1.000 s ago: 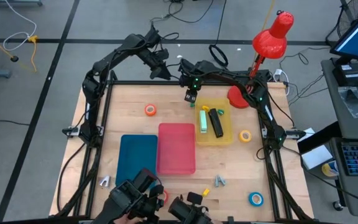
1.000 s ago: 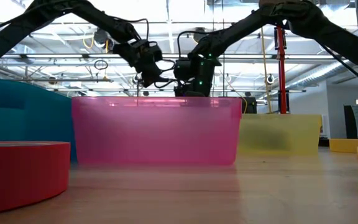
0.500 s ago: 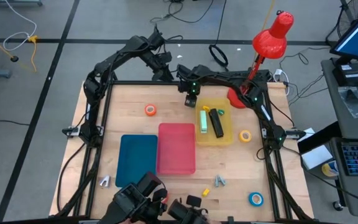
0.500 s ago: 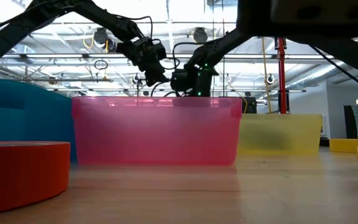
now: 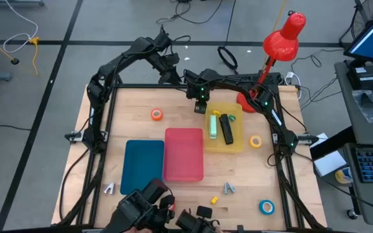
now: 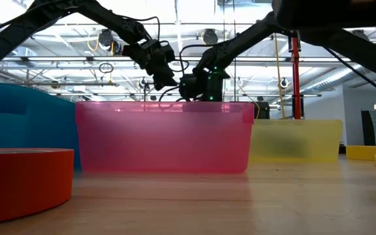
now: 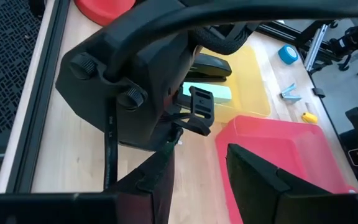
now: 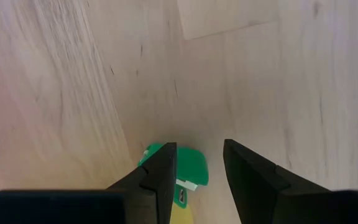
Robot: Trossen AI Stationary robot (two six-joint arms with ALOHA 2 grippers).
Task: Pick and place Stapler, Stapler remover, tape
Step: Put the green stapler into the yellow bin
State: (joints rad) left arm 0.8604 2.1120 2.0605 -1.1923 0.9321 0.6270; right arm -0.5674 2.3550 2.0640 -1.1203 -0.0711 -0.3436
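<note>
A light green stapler [image 5: 212, 125], a black stapler [image 5: 226, 128] and a green stapler remover [image 5: 215, 114] lie in the yellow bin [image 5: 238, 141]. The orange tape [image 5: 156, 114], yellow tape [image 5: 256, 141] and blue tape [image 5: 266, 207] lie flat on the table. The red-orange tape [image 6: 18, 179] lies at the near edge. My right gripper [image 5: 200, 101] hangs open just beyond the bin's far left corner, and its wrist view shows the green remover [image 8: 190, 167] below the fingers. My left gripper [image 5: 171, 75] is open in the air over the far edge.
A pink bin [image 5: 184, 154] and a blue bin [image 5: 143, 165] sit side by side at mid-table. Small silver removers [image 5: 110, 188] [image 5: 228, 188] and a yellow one [image 5: 214, 200] lie near the near edge. A red lamp [image 5: 283, 39] stands at the far right corner.
My left gripper has kept nearly still above the far edge. My right gripper has moved down slightly toward the table and stays open. The things in the yellow bin have kept still.
</note>
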